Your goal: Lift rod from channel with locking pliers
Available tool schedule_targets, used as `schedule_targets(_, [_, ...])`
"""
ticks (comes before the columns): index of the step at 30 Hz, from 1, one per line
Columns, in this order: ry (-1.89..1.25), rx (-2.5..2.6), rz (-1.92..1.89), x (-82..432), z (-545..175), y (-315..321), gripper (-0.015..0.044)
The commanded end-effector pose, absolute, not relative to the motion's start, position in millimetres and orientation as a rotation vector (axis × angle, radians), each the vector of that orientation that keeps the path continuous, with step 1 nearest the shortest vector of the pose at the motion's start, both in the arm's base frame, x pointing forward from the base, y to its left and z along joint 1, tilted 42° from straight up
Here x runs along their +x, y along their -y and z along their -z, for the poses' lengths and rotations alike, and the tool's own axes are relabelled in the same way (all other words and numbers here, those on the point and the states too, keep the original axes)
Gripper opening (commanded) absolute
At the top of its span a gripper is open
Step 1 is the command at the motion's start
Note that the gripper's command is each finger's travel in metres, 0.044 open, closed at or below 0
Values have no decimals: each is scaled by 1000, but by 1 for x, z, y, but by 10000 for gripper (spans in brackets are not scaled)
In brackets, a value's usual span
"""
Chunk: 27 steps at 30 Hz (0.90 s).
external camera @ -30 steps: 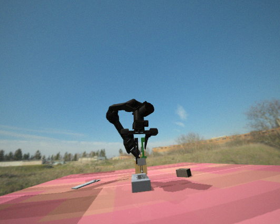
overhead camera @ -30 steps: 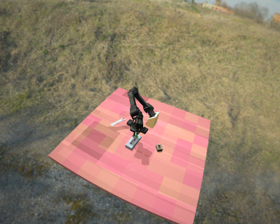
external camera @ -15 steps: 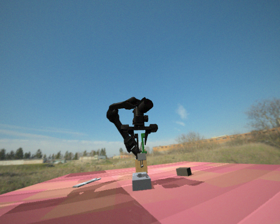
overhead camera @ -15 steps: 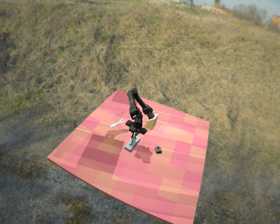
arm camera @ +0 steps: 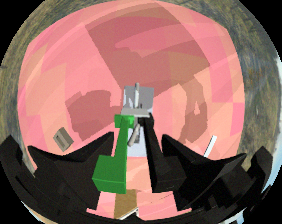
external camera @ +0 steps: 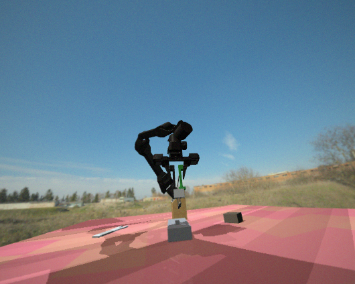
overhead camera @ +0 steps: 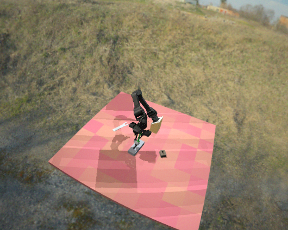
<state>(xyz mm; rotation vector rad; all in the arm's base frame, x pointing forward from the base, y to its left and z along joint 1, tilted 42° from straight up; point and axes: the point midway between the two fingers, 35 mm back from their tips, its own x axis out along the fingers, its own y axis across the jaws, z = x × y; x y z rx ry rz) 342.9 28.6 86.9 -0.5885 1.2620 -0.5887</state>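
Fingers [overhead camera: 135, 135] [external camera: 185, 170] at the end of the black arm [overhead camera: 138, 112] [external camera: 143, 147] are clamped around the handles of the locking pliers [overhead camera: 136, 142] [external camera: 179, 193] [arm camera: 135, 112]. From the top, the pliers hang with their gray head over the gray channel block [overhead camera: 133, 152] [external camera: 179, 232] [arm camera: 147, 95], which sits on the pink patchwork counter [overhead camera: 170, 203] [external camera: 290, 234] [arm camera: 42, 100]. A pale wrench [overhead camera: 120, 126] [external camera: 110, 232] [arm camera: 210, 146] lies to one side of the arm, and a small dark block [overhead camera: 162, 153] [external camera: 232, 217] [arm camera: 63, 139] sits on the other. An upright tan board [overhead camera: 156, 127] [external camera: 179, 209] [arm camera: 126, 202] with a white edge stands near the arm. The rod is hard to pick out from here.

The exterior view shows the pliers upright, one handle green and one black, with the head well above the channel block. Just under the head is the rod [external camera: 179, 203] [arm camera: 137, 92], seen nearly end-on and raised out of the channel, apart from the block. Whether the pliers have locked cannot be told.

In the wrist view, the handles run between the fingers toward the head. The gray rod passes beneath the head and sticks out on both sides of it, over the block.
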Motion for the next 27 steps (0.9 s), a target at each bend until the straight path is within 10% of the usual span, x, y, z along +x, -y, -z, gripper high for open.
schedule_targets(1, [-1224,-591,575,345,-95,-34,106])
schedule_targets(27, [-1086,-615,532,353,-120,-50,106])
